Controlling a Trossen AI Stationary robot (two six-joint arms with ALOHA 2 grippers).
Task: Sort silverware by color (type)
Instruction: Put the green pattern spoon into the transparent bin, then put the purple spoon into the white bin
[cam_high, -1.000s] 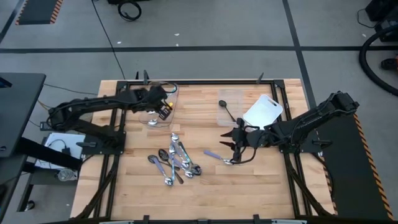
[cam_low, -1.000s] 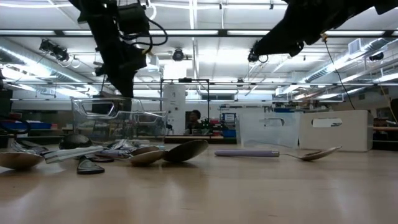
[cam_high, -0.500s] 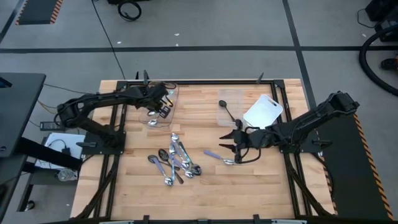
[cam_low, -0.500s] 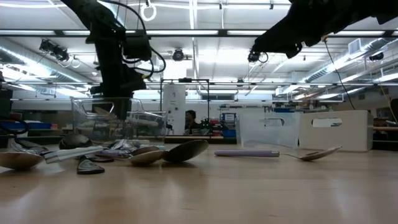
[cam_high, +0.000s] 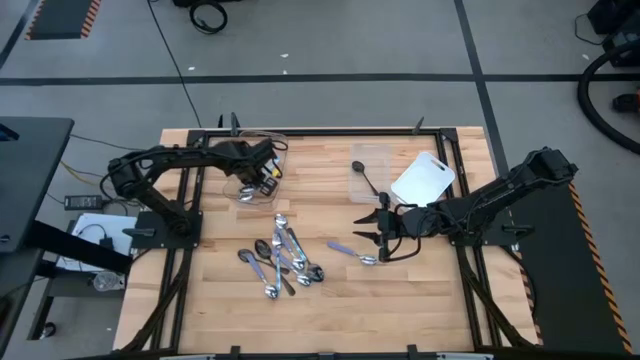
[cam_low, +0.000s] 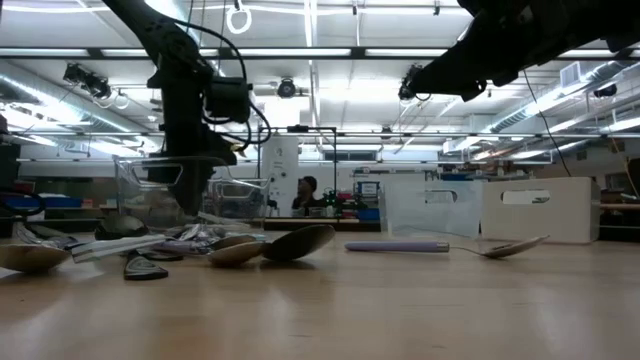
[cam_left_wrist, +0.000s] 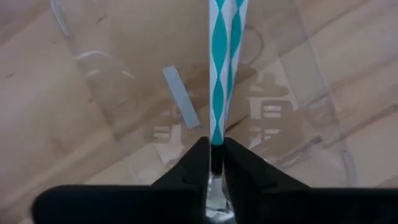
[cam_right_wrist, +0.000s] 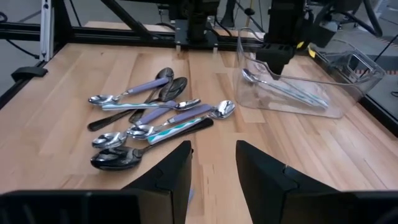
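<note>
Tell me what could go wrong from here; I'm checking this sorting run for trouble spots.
1. The left end effector grips a teal-striped spoon by one end, inside the clear container. Released from height, the spoon might bounce out or nudge the light bin.
2. The right end effector hovers open near a lone spoon lying flat on the table; its fingers may skid off the thin handle.
3. The remaining spoons overlap, so one pick could drag neighbours.

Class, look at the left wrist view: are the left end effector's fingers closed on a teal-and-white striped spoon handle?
Yes, the left end effector pinches the teal-and-white striped handle between its dark fingers, above the clear container.
</note>
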